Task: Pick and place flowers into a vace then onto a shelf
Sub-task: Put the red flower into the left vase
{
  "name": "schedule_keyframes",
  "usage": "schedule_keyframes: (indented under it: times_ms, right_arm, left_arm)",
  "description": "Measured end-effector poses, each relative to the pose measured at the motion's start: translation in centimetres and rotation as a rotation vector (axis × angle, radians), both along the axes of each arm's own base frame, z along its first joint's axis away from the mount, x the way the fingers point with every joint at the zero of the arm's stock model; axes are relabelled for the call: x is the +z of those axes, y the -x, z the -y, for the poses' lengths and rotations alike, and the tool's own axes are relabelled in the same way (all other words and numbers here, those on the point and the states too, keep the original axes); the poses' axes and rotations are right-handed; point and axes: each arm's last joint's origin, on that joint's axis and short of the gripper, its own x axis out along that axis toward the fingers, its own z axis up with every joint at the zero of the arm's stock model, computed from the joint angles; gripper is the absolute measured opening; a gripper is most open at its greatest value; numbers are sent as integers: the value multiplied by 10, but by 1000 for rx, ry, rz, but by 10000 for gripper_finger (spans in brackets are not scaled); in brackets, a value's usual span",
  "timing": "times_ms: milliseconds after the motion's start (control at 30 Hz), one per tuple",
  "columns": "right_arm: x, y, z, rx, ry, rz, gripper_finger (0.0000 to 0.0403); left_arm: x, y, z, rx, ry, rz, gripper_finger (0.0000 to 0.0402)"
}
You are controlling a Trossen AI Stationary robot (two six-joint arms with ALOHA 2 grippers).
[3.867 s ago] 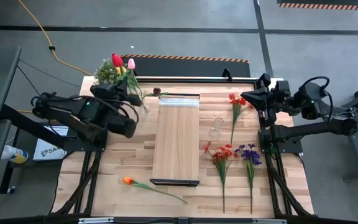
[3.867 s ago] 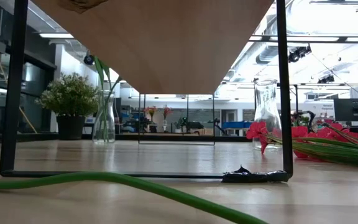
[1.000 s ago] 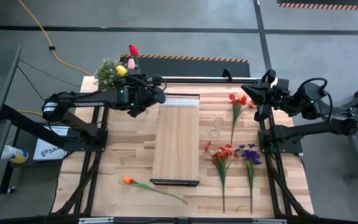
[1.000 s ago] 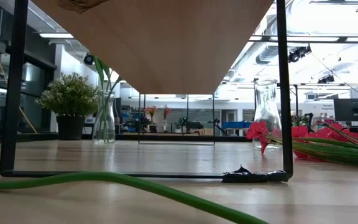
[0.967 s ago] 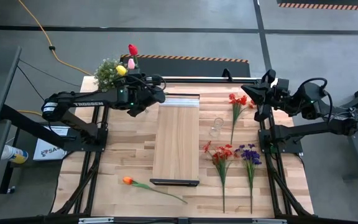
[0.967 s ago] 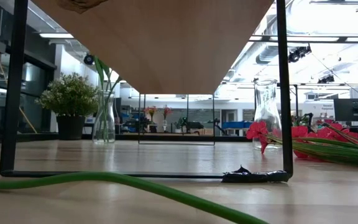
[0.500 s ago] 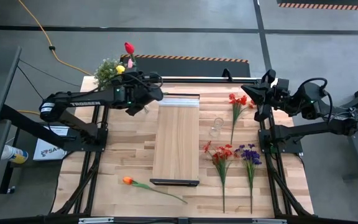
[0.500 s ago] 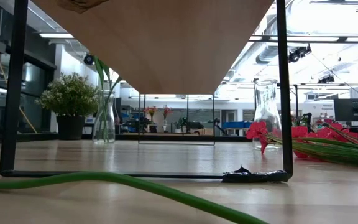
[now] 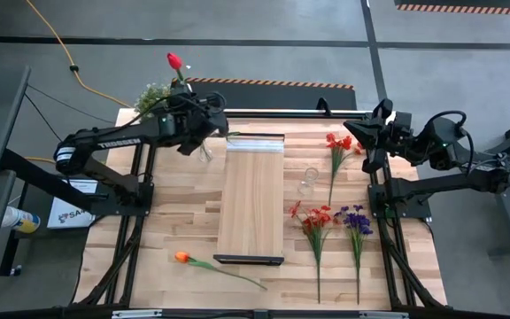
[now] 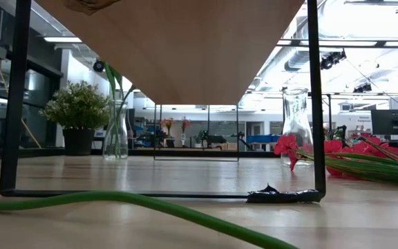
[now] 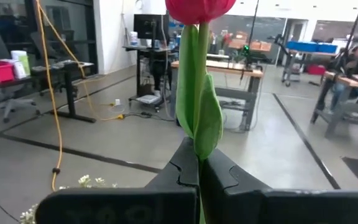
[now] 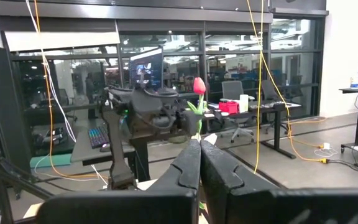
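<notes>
Left end effector (image 9: 187, 111), pinching a red tulip (image 9: 174, 61) by its stem, holds the bloom up past the table's far edge, apparently to set it in the vase (image 9: 204, 151). Right end effector (image 9: 367, 133), fingers pressed together, waits at the surface (image 9: 175, 230) edge.

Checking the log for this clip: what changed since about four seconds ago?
The left gripper, shut on the red tulip, swung out across the table's far edge, carrying the bloom beyond the potted plant. Right gripper shifted and turned slightly; shelf and the loose flowers stayed put.
</notes>
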Motion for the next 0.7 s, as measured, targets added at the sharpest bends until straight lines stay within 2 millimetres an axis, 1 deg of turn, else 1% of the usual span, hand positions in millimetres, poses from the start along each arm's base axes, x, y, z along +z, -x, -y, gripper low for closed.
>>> schedule_keyframes:
  times_ms: [67,467,700]
  right_arm:
    - [0,0,0,0,-2,1,0]
    - [0,0,0,1,-4,1,0]
    - [0,0,0,2,-5,2,0]
  left_arm:
    - [0,-1,-3,15,-6,7,27]
    - [-16,-15,-6,12,8,-46,27]
    - [-22,-19,-7,9,18,-73,27]
